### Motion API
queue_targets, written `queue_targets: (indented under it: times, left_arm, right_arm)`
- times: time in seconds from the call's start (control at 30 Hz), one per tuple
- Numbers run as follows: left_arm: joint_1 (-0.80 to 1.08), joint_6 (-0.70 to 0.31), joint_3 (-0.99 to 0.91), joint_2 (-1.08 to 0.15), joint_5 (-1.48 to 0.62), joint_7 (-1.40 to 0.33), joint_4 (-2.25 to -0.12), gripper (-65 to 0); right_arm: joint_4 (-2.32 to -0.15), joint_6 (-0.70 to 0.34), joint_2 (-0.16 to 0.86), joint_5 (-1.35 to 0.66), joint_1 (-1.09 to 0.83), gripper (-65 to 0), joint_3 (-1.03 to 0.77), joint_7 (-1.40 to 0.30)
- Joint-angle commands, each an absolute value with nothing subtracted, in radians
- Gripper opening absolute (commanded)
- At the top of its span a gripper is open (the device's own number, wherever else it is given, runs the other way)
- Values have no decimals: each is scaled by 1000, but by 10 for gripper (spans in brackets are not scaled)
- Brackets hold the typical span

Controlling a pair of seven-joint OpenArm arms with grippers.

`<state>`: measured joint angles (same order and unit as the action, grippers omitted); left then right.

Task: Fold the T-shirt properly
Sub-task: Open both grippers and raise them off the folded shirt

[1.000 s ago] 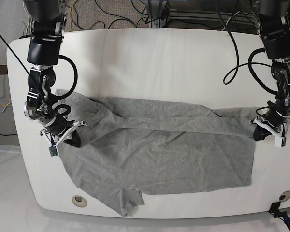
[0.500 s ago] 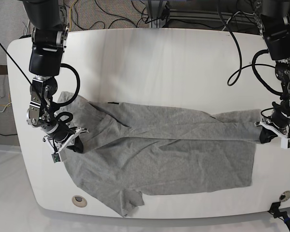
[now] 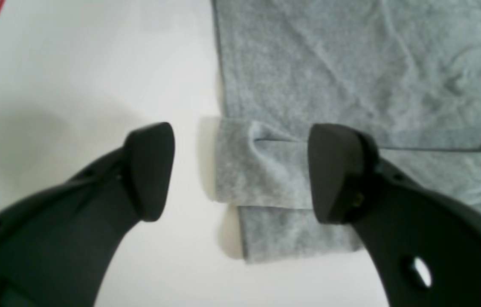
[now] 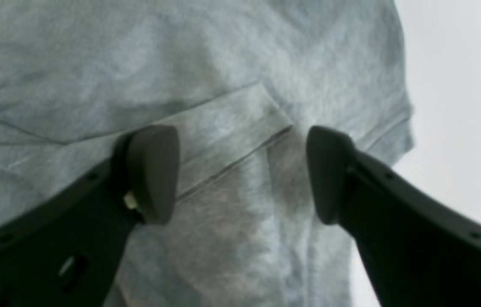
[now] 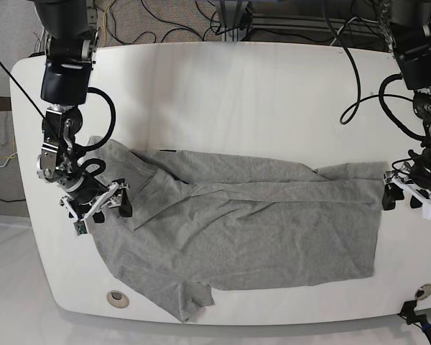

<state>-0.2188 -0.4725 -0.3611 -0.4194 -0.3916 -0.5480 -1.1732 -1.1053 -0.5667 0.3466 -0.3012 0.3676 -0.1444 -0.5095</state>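
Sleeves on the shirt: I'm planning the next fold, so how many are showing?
2. One sleeve lies at the table's near edge; the other lies beside the right tool. Folds may hide parts.

- both wrist views are pretty soft, so the T-shirt (image 4: 232, 76) weave is just a grey blur there
- right wrist view cuts the shirt off at the top, left and bottom edges, can't tell which part of it this is
- left wrist view only catches a folded edge of it, the rest runs off the top and right
- base view chops both arms off at the top edge
- small round thing (image 5: 116, 297) near the table (image 5: 223, 86) front edge is too tiny to make out
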Motion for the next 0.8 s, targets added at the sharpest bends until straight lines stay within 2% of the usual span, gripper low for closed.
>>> queue_targets:
  times: [0.0, 0.2, 0.3, 0.5, 0.63, 0.77]
  left_arm:
    - [-237, -478, -403, -441, -367, -521, -1198, -189]
    - [-87, -478, -421, -440, -300, -521, -1431, -189]
    - [10, -478, -421, -437, -300, -521, -1547, -189]
    - [128, -478, -424, -430, -300, -504, -1661, -189]
    - [173, -478, -424, -414, -300, -395, -1649, -189]
    - [173, -478, -423, -412, -300, -392, -1620, -189]
  right_arm:
    - [-1239, -565, 383, -315, 331, -202, -154, -489]
    - [-1527, -532, 429, -269, 97, -202, -166, -492]
    - [-1603, -518, 423, -214, -21, -202, -242, -492]
    - [-1596, -527, 403, -170, -114, -202, -344, -486]
    - [-1532, -527, 403, -168, -107, -202, -344, -478]
    - [-1488, -527, 401, -170, -107, -202, -344, -450]
